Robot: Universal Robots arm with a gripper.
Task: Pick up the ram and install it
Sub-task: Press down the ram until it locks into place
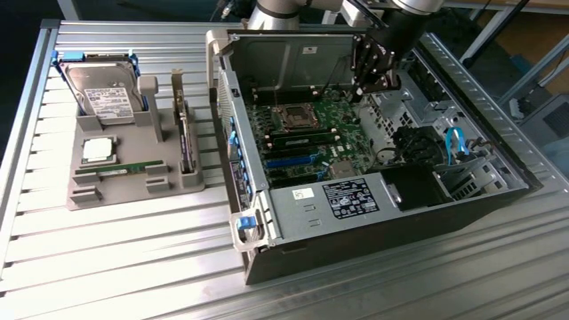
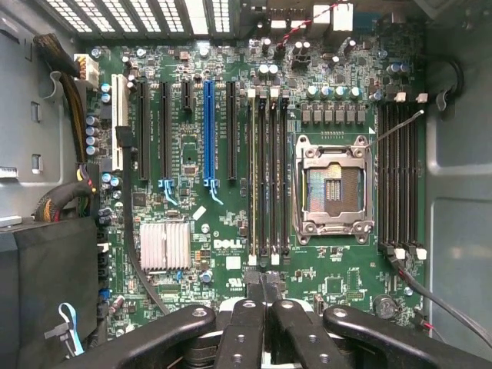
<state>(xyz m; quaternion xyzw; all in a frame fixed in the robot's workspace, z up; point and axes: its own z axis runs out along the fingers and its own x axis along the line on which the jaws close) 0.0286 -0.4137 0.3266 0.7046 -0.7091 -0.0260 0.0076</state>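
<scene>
Green, long and narrow, the ram (image 1: 120, 169) lies in the grey holder (image 1: 129, 192) while the end effector (image 2: 265, 292) is pressed together.

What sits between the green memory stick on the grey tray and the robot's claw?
Exterior view: between the ram and the gripper stand the upright dark expansion card, the computer case's wall and the motherboard's CPU socket.

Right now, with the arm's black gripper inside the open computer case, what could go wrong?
The shut gripper hangs over the green motherboard; a drop could hit the open silver CPU socket. The thin metal socket lever crossing the black memory slots could snag. It holds nothing: the long green ram stick lies in the grey tray.
</scene>
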